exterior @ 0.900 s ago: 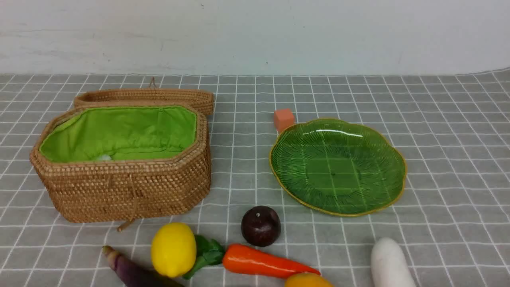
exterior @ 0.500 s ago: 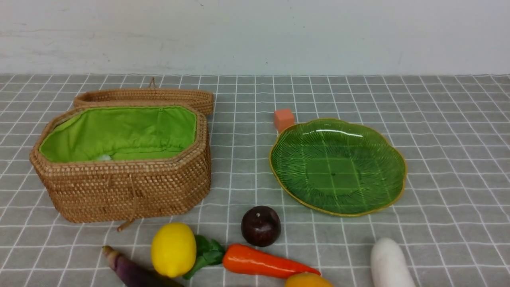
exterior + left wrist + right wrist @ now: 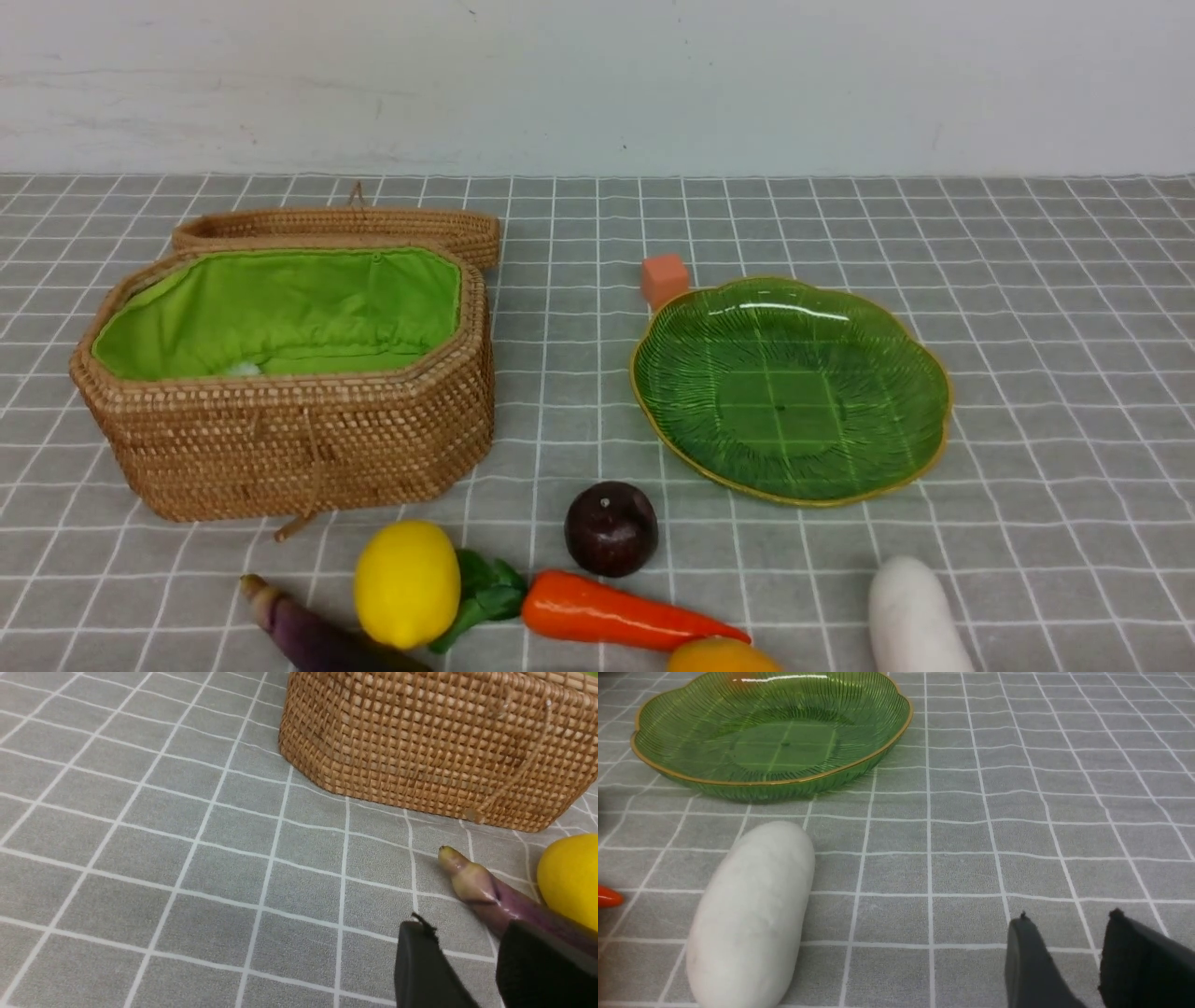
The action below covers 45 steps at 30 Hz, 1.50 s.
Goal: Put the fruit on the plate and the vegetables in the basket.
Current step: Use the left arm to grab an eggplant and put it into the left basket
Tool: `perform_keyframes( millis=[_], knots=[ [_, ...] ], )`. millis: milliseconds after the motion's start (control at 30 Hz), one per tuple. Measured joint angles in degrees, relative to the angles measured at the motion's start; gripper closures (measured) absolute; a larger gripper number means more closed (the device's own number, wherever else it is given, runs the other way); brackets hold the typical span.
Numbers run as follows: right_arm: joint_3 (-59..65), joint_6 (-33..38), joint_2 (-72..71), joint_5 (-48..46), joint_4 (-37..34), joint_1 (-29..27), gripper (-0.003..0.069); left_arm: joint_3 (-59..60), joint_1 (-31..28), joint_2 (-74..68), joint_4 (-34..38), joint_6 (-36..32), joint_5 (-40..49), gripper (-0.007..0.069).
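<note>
Nothing is sorted yet: the plate (image 3: pixel 794 392) is empty, and the basket (image 3: pixel 299 448), open at the far left, shows only its green lining (image 3: pixel 280 308). The lemon (image 3: pixel 406 583), plum (image 3: pixel 611 528), mango-like fruit (image 3: pixel 721 657), carrot (image 3: pixel 607 611), purple stalk (image 3: pixel 299 633) and white radish (image 3: pixel 915 616) all lie on the near bench (image 3: pixel 560 448). The left claw (image 3: pixel 465 926) and right claw (image 3: pixel 1069 917) stand apart, holding nothing.

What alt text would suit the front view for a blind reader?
An open wicker basket sits left and an empty green plate right on a grey checked cloth. In front lie a lemon, plum, carrot, purple stalk, white radish and orange-yellow fruit.
</note>
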<state>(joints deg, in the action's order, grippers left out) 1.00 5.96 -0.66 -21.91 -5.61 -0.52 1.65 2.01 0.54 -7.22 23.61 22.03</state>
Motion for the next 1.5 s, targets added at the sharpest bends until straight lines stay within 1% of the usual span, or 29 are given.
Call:
perform_keyframes(
  millis=[300,400,433,533,567,600,667,733,767,833,933,967,1000,1067,1100,1133,1167,1233,1333,1400,1500],
  knots=[
    [0.00,0.00,0.00,0.00,0.00,0.00,0.0417,0.00,0.00,0.00,-0.71,0.00,-0.21,0.0386],
    [0.00,0.00,0.00,0.00,0.00,0.00,0.0417,0.02,0.00,0.00,0.21,1.75,-3.92,0.0386],
    [0.00,0.00,0.00,0.00,0.00,0.00,0.0417,0.07,0.00,0.00,0.96,2.59,-5.82,0.0386],
    [0.00,0.00,0.00,0.00,0.00,0.00,0.0417,0.08,0.00,0.00,5.53,7.34,-16.21,0.0386],
    [0.00,0.00,0.00,0.00,0.00,0.00,0.0417,0.08,0.00,0.00,6.33,8.13,-17.63,0.0386],
    [0.00,0.00,0.00,0.00,0.00,0.00,0.0417,0.08,0.00,0.00,7.21,9.05,-22.03,0.0386],
    [0.00,0.00,0.00,0.00,-0.05,0.00,0.0417,0.08,0.00,0.00,7.70,9.86,-28.72,0.0386],
    [0.00,0.00,0.00,0.00,-0.05,0.00,0.0417,0.08,0.00,0.00,7.70,10.52,-33.46,0.0386],
    [0.00,0.00,0.00,0.00,-0.05,0.00,0.0417,-2.18,0.06,0.00,7.21,12.54,-34.90,0.0386],
    [0.00,0.00,0.00,0.00,-0.05,0.00,0.0417,-7.68,0.06,0.00,5.30,15.48,-33.42,0.0386],
    [0.00,0.00,0.00,0.00,-0.05,0.00,0.0417,-20.98,0.06,-2.10,0.84,19.46,-25.79,0.0386],
    [0.00,0.00,0.00,0.00,-0.05,0.00,0.0417,-21.88,0.06,-2.39,0.64,19.62,-25.01,0.0386],
    [0.00,0.00,0.00,0.00,-0.05,0.00,0.0417,-27.72,0.06,-5.09,-0.30,20.92,-18.63,0.0386],
    [0.00,0.00,0.00,0.00,-0.05,0.00,0.0417,-35.20,0.06,-10.54,-0.84,22.31,-6.70,0.0386],
    [0.00,0.00,0.00,0.00,-0.05,0.00,0.0417,-35.74,0.06,-11.09,-0.91,22.37,-5.60,0.0386],
    [0.00,0.00,0.00,0.00,-0.05,0.00,0.0417,-38.73,0.06,-14.81,-1.16,22.67,1.75,0.0386],
    [0.00,0.00,0.00,0.00,-0.05,0.00,0.0417,-40.25,0.06,-17.91,-1.80,22.67,7.08,0.0386],
    [0.00,0.00,0.00,0.00,-0.05,0.00,0.0417,-41.03,0.06,-22.56,-3.50,22.67,13.35,0.0386],
    [0.00,0.00,0.00,0.00,-0.05,0.00,0.0417,-41.03,0.06,-28.48,-5.05,23.20,17.85,0.0386],
    [0.00,0.00,0.00,0.00,-0.05,0.00,0.0417,-41.03,0.06,-30.90,-4.81,24.07,18.73,0.0386],
    [0.00,0.00,0.00,0.00,-0.05,0.00,0.0417,-41.03,0.06,-37.91,-0.23,28.60,20.06,0.0386]
  ],
)
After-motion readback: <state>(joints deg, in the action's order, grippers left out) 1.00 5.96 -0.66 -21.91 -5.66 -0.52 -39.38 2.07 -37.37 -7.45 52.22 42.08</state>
